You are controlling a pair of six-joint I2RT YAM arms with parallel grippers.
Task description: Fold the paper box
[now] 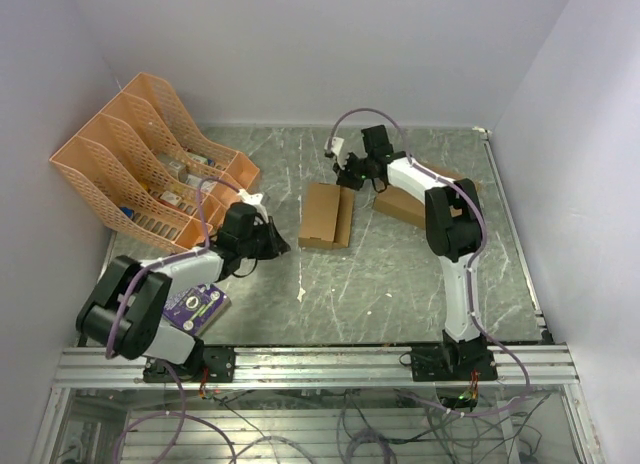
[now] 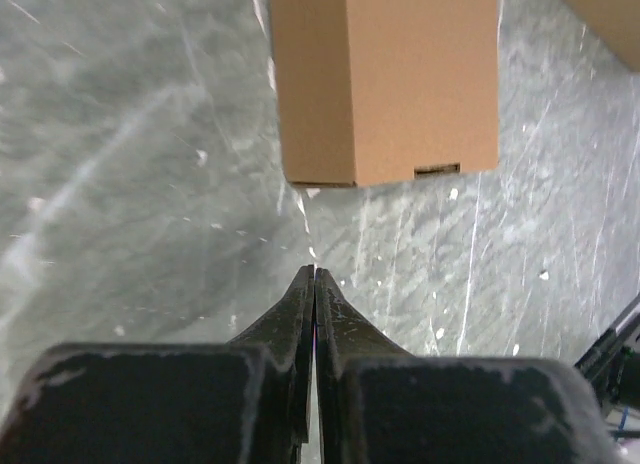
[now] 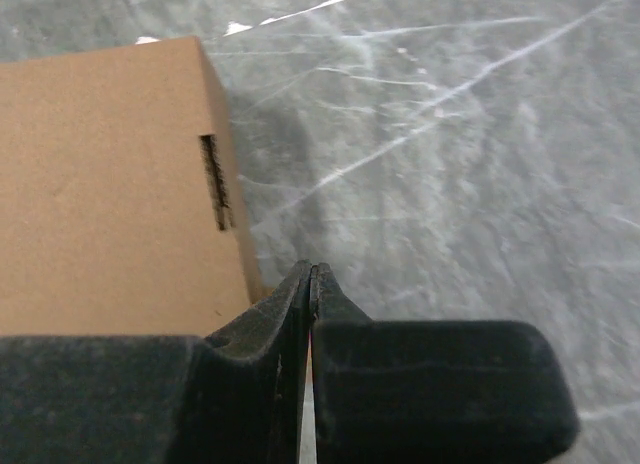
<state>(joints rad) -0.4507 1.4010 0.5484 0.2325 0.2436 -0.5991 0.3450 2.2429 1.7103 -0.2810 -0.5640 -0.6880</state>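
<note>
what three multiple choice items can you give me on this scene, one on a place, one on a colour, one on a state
1. Where does the orange file rack stand?
A. near right corner
B. far left of the table
C. middle of the near edge

2. What colour is the paper box?
A. white
B. blue
C. brown

3. How do the left gripper's jaws stand?
A. shut on nothing
B. wide open
C. shut on the paper box

Answers:
1 B, the top view shows it at the far left.
2 C, every view shows plain brown cardboard.
3 A, the left wrist view shows the jaws pressed together, with the box lying clear ahead of them.
</note>
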